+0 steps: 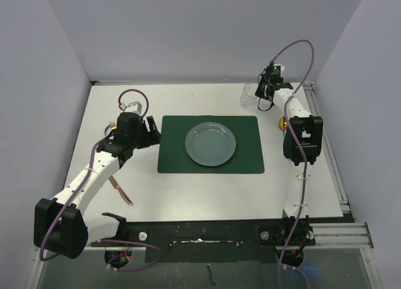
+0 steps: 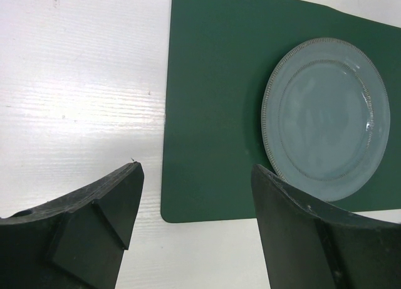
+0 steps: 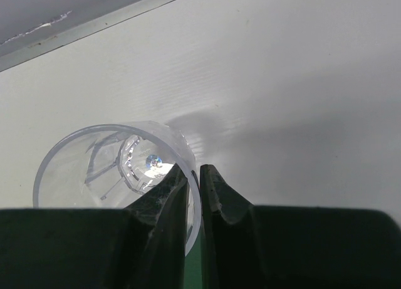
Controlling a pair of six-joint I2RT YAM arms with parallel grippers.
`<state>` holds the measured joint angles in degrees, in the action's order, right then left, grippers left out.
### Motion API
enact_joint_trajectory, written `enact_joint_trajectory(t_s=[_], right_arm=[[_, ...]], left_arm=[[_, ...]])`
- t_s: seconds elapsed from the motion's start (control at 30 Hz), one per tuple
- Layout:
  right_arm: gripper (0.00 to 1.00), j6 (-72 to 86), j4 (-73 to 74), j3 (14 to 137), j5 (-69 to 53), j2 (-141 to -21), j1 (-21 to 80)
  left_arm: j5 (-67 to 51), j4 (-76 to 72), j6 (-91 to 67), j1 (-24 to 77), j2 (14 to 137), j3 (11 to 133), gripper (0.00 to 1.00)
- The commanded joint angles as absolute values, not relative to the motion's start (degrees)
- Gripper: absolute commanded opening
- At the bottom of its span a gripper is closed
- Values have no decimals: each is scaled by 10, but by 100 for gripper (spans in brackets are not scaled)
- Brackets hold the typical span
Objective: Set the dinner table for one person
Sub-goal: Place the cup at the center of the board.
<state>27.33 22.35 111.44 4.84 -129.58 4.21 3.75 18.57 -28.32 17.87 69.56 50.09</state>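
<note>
The white surface lies under everything, with the green placemat near its middle and a blue-grey plate on the mat. The left claw hangs wide open and empty over the placemat's left edge. Beyond the placemat's far right corner, the right claw pinches the rim of a clear cup, seemingly with one finger inside.
</note>
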Motion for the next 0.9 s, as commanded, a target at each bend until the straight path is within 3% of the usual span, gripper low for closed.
enact_joint_trajectory(t_s=[0.0,0.5,0.87], right_arm=[[3,262,235,1152,31,-1307,46],[0,259,245,1171,22,-1326,50],[23,256,239,1169,12,-1327,53]], left_arm=[[34,154,-285,180,680,507,68],[38,158,-284,180,672,509,69],[37,158,-283,180,672,506,69]])
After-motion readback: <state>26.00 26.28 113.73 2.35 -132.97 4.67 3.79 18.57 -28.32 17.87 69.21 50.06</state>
